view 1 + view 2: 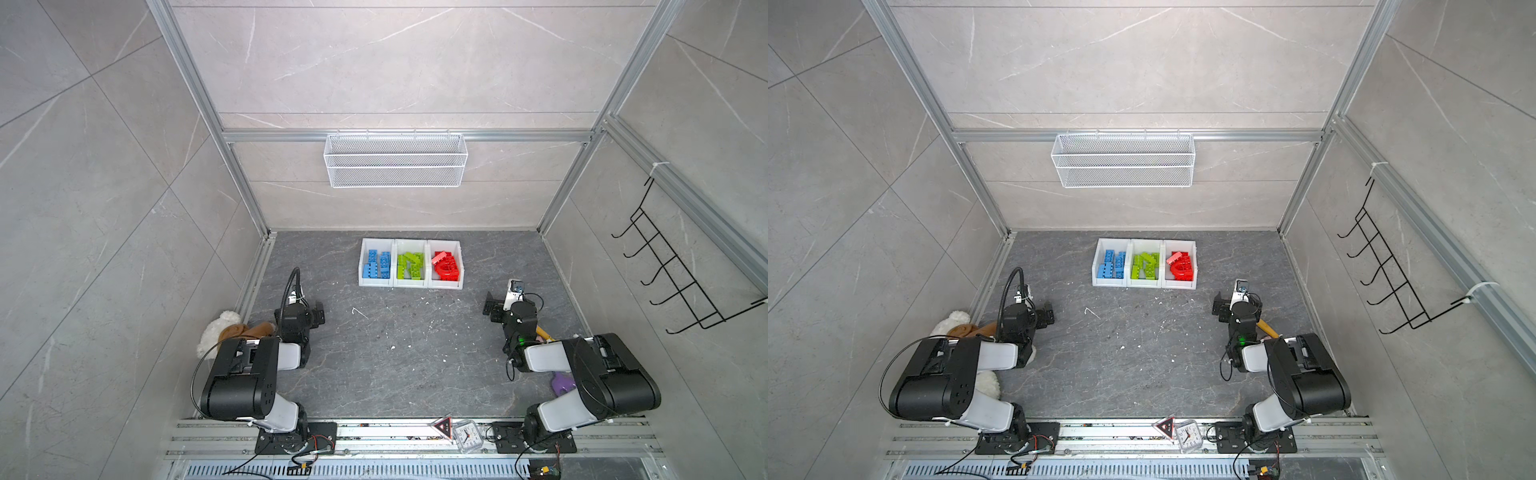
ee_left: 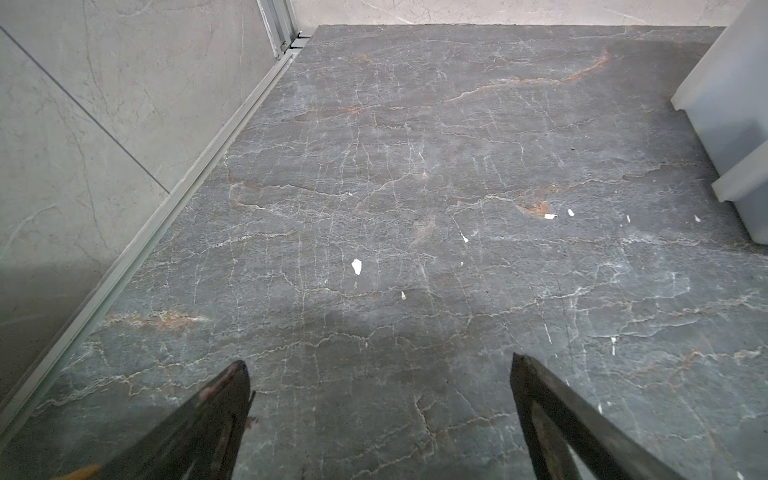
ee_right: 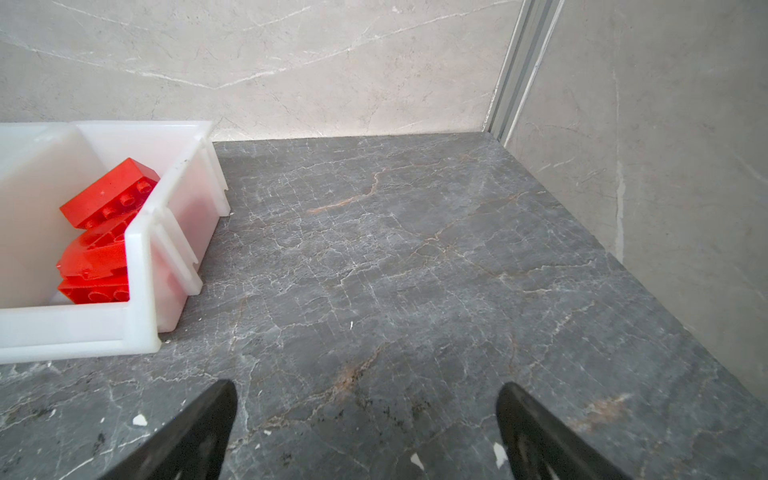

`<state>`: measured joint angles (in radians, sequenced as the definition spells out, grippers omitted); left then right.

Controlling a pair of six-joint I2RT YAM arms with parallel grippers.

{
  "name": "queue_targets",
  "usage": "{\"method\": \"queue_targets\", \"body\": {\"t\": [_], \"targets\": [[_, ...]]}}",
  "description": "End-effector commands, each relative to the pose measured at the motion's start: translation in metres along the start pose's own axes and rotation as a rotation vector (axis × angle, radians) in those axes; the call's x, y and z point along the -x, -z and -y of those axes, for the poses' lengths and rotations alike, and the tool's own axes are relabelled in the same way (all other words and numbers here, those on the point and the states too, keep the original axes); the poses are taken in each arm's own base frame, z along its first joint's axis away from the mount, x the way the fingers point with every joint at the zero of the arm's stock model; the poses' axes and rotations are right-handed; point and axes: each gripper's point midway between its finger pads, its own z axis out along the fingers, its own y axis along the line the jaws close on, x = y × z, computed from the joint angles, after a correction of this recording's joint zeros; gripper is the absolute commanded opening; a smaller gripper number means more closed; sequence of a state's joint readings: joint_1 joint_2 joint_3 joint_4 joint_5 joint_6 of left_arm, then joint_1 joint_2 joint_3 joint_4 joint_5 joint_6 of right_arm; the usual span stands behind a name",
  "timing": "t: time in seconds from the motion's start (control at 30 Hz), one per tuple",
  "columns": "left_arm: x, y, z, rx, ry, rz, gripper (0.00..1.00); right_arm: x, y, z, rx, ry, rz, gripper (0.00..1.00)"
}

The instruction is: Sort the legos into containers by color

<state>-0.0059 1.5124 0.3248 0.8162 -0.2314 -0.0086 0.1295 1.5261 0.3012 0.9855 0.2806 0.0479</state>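
Three white containers stand side by side at the back of the dark floor in both top views. Blue legos [image 1: 377, 266] lie in the left container [image 1: 375, 283], green legos [image 1: 411, 266] in the middle one [image 1: 410, 283], and red legos [image 1: 447, 266] in the right one [image 1: 445, 284]. The right wrist view shows the red legos [image 3: 108, 199] inside their container [image 3: 137, 266]. My left gripper [image 1: 319, 313] [image 2: 378, 359] is open over bare floor, short of the containers. My right gripper [image 1: 492, 309] [image 3: 368, 385] is open and empty, just in front and to the right of the red container.
A plush toy [image 1: 220, 332] lies behind the left arm. A yellow item [image 1: 542, 332] and a purple item [image 1: 561, 384] lie by the right arm. A small clock [image 1: 467, 436] sits on the front rail. A wire basket [image 1: 395, 160] hangs on the back wall.
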Motion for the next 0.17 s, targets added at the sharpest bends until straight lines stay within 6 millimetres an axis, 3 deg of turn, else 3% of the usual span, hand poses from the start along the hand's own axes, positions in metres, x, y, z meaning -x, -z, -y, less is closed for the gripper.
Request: {"method": "queue_targets", "body": {"t": [0.0,0.13], "targets": [[0.0272,-0.0002,0.0001,-0.006,0.023,0.085,1.0,0.0078,-0.0043,-0.0002,0.0,0.003,0.014,1.0],[0.0278,-0.0005,0.0001,-0.006,0.024,0.087,1.0,0.0081,-0.0041,0.001,0.002,-0.002,0.017,1.0]]}}
